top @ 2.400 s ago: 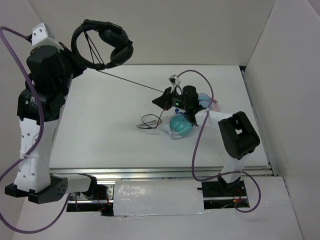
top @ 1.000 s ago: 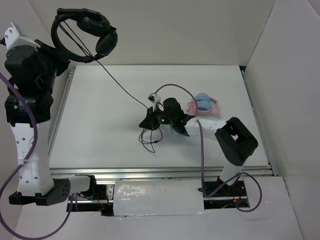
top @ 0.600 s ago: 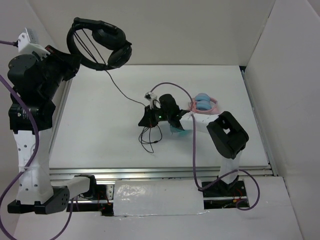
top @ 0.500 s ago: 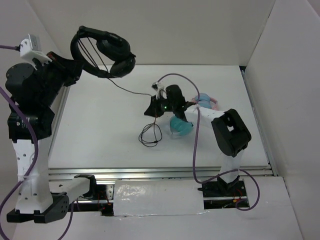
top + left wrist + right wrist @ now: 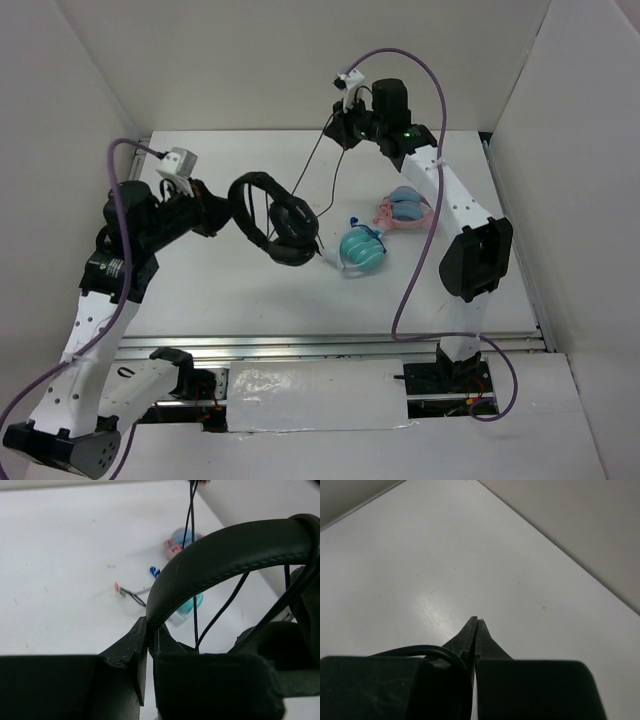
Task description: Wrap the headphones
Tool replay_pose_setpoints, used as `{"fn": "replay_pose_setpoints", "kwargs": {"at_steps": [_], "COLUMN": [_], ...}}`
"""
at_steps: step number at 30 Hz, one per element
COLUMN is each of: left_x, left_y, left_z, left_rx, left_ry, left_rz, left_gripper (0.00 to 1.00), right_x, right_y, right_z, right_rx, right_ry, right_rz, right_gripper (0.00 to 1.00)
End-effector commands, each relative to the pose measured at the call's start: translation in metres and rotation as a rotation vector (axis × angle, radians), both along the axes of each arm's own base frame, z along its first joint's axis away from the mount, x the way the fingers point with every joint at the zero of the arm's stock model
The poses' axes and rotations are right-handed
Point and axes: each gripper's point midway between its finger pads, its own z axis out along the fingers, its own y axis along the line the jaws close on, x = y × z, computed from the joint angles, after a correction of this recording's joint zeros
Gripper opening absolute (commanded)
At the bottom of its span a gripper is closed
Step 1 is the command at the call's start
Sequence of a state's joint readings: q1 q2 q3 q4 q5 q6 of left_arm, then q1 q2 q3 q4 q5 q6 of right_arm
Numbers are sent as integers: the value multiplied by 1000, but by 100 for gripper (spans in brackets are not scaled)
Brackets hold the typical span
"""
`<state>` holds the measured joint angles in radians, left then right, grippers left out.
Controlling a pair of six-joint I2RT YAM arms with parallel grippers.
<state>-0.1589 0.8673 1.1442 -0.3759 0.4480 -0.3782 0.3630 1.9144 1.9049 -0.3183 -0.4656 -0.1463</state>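
Wrapping is underway: the left claw (image 5: 149,630) clenches the headband (image 5: 225,555) of the black over-ear padded headphones (image 5: 275,230) above the white counter (image 5: 200,290), while the raised right claw (image 5: 476,627), pinching their thin black cable (image 5: 312,165), should next, I judge, loop that cable around the headband.

Cable (image 5: 194,625), teal object (image 5: 358,248), pink-and-blue object (image 5: 405,212) crowding centre-right
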Motion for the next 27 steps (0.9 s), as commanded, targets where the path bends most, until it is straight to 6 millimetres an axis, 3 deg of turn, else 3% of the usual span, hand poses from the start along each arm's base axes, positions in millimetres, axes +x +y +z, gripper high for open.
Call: {"fn": "replay_pose_setpoints", "kwargs": {"at_steps": [1,2,4,6,12,17,21,27], "left_x": [2,2,8,16,22,28,30,38], "left_y": [-13,-27,-31,-29,-18,-12,-20,-7], "left_z": [2,-11,-36,-67,-116,-140,-143,-154], "left_rx": [61,85,126,204,358,490,554,599], "left_ry": [-87,-55,10,84,218,288,275,319], "left_rz": [-28,-63,-27,68,228,325,326,431], "left_gripper": [0,0,0,0,0,0,0,0], "right_x": [-5,-6,-8,-10,-20,-45,-55,-65], "right_y": [-12,-13,-15,-17,-19,-3,9,10], "right_z": [-3,0,5,11,25,25,27,38], "right_rx": [-179,-195,-236,-256,-316,-385,-431,-450], "right_ry": [-29,-46,-79,-95,-129,-154,-180,-192], "right_rz": [-27,-33,-58,-76,-124,-104,-112,-145], "right_gripper": [0,0,0,0,0,0,0,0]}}
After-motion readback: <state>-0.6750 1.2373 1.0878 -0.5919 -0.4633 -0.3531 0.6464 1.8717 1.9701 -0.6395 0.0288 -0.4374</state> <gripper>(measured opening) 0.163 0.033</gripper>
